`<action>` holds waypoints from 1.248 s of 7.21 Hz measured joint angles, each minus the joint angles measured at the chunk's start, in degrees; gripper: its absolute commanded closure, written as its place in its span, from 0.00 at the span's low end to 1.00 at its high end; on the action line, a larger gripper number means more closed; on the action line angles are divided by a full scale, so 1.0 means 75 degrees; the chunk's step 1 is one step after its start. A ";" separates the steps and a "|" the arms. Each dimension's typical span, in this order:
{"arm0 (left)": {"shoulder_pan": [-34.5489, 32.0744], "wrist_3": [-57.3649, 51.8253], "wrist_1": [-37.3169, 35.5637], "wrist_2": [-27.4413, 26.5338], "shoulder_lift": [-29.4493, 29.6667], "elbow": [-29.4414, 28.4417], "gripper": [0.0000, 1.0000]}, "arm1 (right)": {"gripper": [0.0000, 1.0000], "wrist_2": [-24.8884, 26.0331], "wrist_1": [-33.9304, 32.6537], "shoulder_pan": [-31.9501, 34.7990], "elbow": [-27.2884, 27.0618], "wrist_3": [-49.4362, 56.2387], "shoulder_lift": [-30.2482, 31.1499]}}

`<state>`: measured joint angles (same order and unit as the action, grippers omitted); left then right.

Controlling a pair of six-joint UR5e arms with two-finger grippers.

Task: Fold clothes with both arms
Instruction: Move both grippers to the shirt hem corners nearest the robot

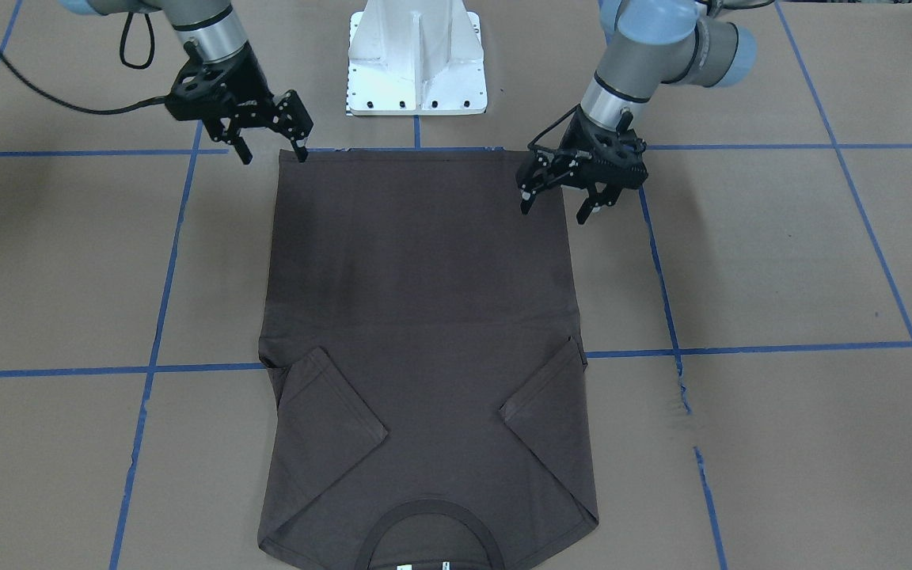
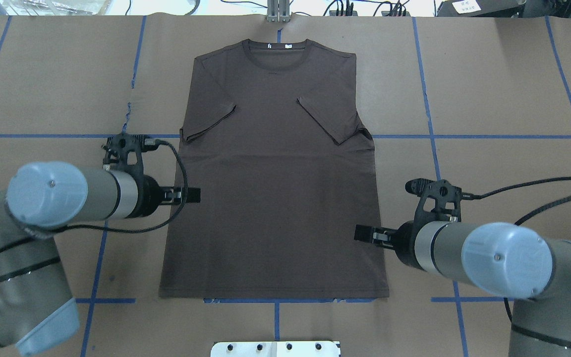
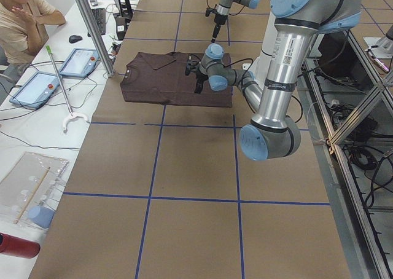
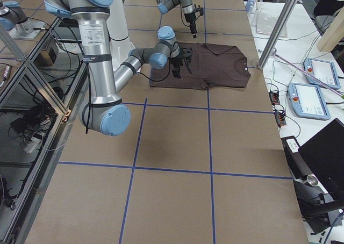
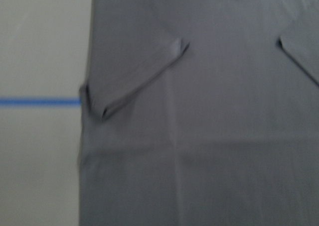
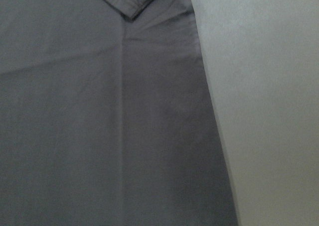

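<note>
On the surface (image 1: 780, 261) the T-shirt (image 1: 424, 317) lies flat, sleeves folded in. Near its hem corners the left fingers (image 1: 527, 198) and right fingers (image 1: 299, 141) hang open; each pair should pinch its corner evenly.

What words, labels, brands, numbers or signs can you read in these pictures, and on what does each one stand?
No text can be read in any view.
On the left arm, a white sticker: print too small to read.
On the right arm, a second sticker: too small to read.
In the collar of the T-shirt, two white neck tags: too small to read.
Beyond the table's far edge, a paper label: blurred.
</note>
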<state>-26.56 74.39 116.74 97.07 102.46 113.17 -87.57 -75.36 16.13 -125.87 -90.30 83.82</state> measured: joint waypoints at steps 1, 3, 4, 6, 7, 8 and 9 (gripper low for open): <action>0.0620 0.0601 -0.0002 -0.0326 -0.0535 0.0381 0.23 | 0.03 0.0306 0.0000 -0.0368 -0.0073 -0.0205 0.0090; 0.1760 0.1782 -0.0181 -0.0969 -0.1070 0.0660 0.28 | 0.02 0.0473 -0.0001 -0.0560 -0.0141 -0.0300 0.0190; 0.2039 0.2066 -0.0377 -0.1111 -0.1109 0.0664 0.30 | 0.02 0.0488 -0.0004 -0.0573 -0.0160 -0.0308 0.0206; 0.2215 0.2244 -0.0541 -0.1186 -0.1114 0.0610 0.37 | 0.02 0.0495 -0.0006 -0.0579 -0.0180 -0.0311 0.0214; 0.2234 0.2260 -0.0564 -0.1189 -0.1100 0.0584 0.39 | 0.02 0.0496 -0.0006 -0.0579 -0.0184 -0.0311 0.0214; 0.2241 0.2266 -0.0572 -0.1186 -0.1083 0.0562 0.39 | 0.02 0.0496 -0.0007 -0.0578 -0.0189 -0.0311 0.0214; 0.2251 0.2265 -0.0573 -0.1181 -0.1068 0.0516 0.39 | 0.02 0.0496 -0.0007 -0.0574 -0.0206 -0.0311 0.0215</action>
<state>-9.68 91.38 112.44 88.21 94.44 117.04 -83.85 -75.41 11.82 -127.42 -92.64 85.43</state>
